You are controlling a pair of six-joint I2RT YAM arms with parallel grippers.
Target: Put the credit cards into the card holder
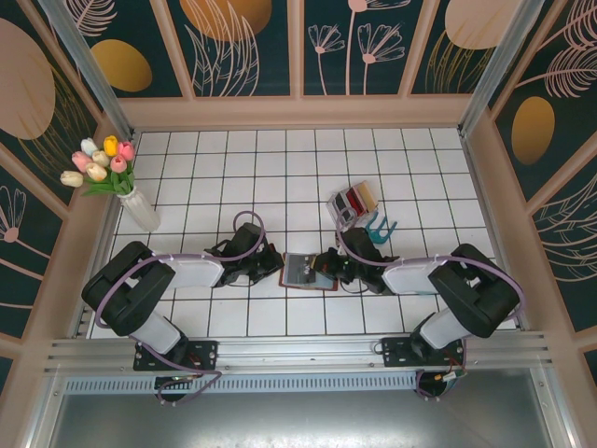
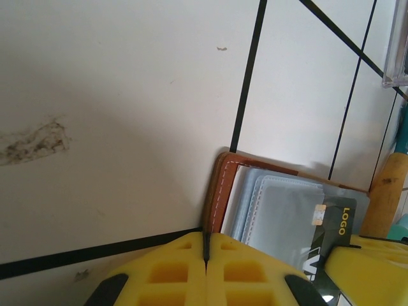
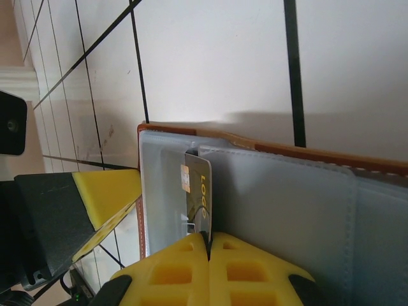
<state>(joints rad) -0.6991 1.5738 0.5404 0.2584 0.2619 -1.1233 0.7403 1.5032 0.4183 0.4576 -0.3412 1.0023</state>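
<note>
1. Left wrist view: the left gripper (image 2: 205, 241) has its yellow fingers (image 2: 166, 271) pressed flat together. The stitched brown edge of the card holder (image 2: 220, 191) runs straight into the seam between them, so they pinch that edge.
2. In the right wrist view the right gripper (image 3: 208, 241) is likewise closed. Its tips nip the near end of a grey card (image 3: 199, 191) that carries a gold chip and the word "LOGO".
3. That grey card lies against the inside of the card holder, its long edge meeting the lip of a clear inner pocket. How far it sits under the pocket cannot be told.
4. The card holder lies opened out, clear pockets upward, on the white tiled table (image 1: 233, 159). From above it sits between the two gripper tips, near the middle of the table's front rows of tiles, with the left gripper at its left edge and the right gripper's tips over its inside.
5. Behind the right gripper, a little apart, a clear plastic box (image 1: 340, 207) stands tilted with the other credit cards (image 1: 359, 198), red and tan, inside it.
6. A teal object (image 1: 378, 229) stands just beside the box, on its near right.
7. Well away on the left side of the table, a white vase (image 1: 142, 211) holds tulips (image 1: 98, 161).
</note>
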